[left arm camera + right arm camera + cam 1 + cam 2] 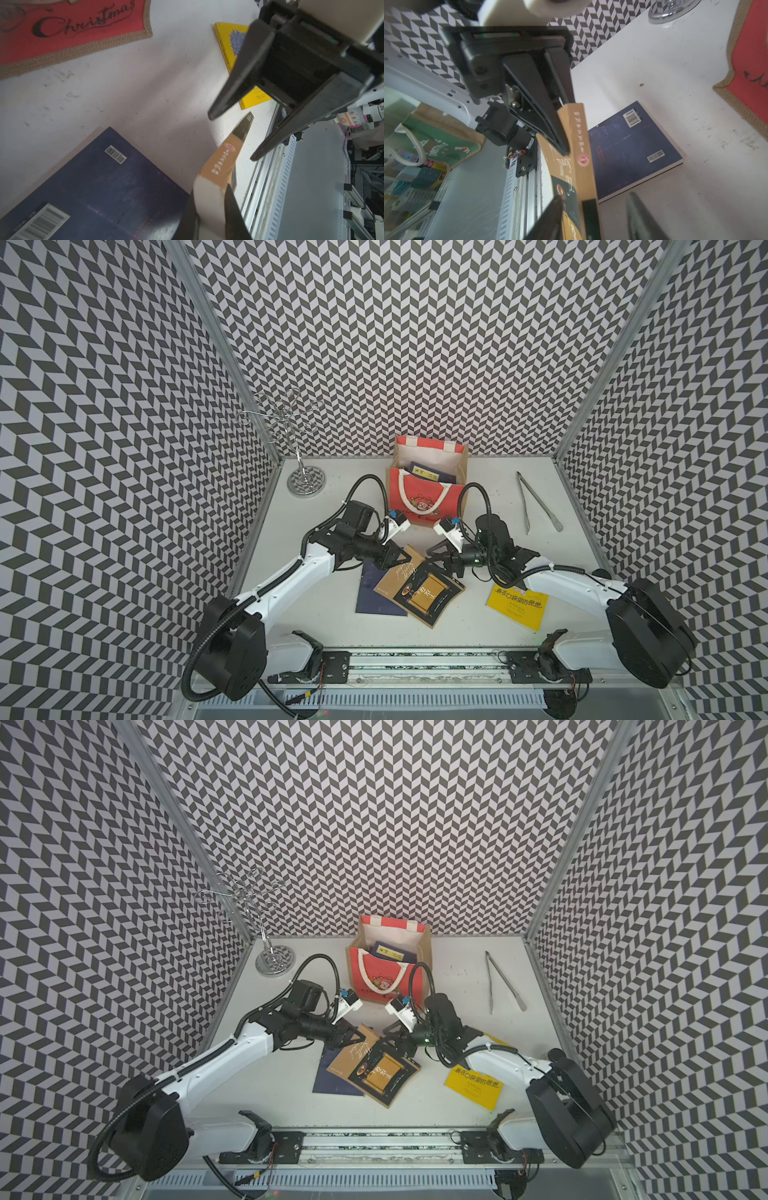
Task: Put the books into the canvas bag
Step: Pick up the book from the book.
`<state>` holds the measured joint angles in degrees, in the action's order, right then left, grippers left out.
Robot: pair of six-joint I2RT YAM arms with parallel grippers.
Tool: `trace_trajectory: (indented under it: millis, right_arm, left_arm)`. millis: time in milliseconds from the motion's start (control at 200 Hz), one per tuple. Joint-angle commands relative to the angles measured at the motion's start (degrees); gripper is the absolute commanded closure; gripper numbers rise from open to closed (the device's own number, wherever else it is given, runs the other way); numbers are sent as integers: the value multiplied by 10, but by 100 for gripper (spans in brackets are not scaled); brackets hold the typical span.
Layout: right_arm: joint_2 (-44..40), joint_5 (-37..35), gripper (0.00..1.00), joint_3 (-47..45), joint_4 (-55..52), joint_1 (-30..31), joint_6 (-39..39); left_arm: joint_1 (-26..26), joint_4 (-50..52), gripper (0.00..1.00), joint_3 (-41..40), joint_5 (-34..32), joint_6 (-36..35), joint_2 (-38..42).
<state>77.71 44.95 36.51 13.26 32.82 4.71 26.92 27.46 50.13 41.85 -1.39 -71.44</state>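
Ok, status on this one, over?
Copy: left gripper shut on tan book edge, right gripper open around it. Navy book, yellow book not yet bagged. Canvas bag mouth open, unobstructed.

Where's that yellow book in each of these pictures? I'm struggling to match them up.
In a top view: the yellow book lies flat on the table by the right arm.
In a top view: the same spot.
Left wrist: it is partly behind the right gripper.
Right wrist: not in it.
Shared landmark: the red bag shows in all four.
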Motion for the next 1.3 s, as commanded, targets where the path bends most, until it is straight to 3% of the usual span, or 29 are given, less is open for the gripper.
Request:
trace_trajectory:
  millis: [0, 145, 386, 531, 721, 921, 1157, 1242, 1297]
  right_arm:
    - [-6, -4, 21, -43, 122, -29, 59]
    - [-36, -11, 12, -125, 262, -81, 136]
    - [-139, -21, 4, -194, 348, -109, 166]
    - [-182, -29, 0, -222, 381, -108, 180]
    - [-165, -17, 0, -219, 416, -102, 187]
    - [-144, -19, 0, -201, 428, -89, 190]
    - [-136, -29, 3, -167, 397, -10, 163]
    - [-127, -34, 8, -161, 402, 7, 169]
    - [-122, -34, 16, -154, 398, 17, 169]
  left_arm:
    - [-35, -63, 100, -19, 37, 19, 64]
    - [-69, -112, 100, -55, 67, 46, 140]
    - [-173, -167, 100, -79, 174, 99, 187]
    - [-216, -296, 100, -114, 254, 203, 196]
    - [-216, -436, 100, -141, 301, 317, 183]
    - [-214, -449, 100, -136, 302, 331, 185]
    - [-213, -468, 100, -137, 275, 343, 182]
    - [-214, -476, 100, -138, 263, 349, 181]
    - [-214, -477, 100, -136, 255, 351, 181]
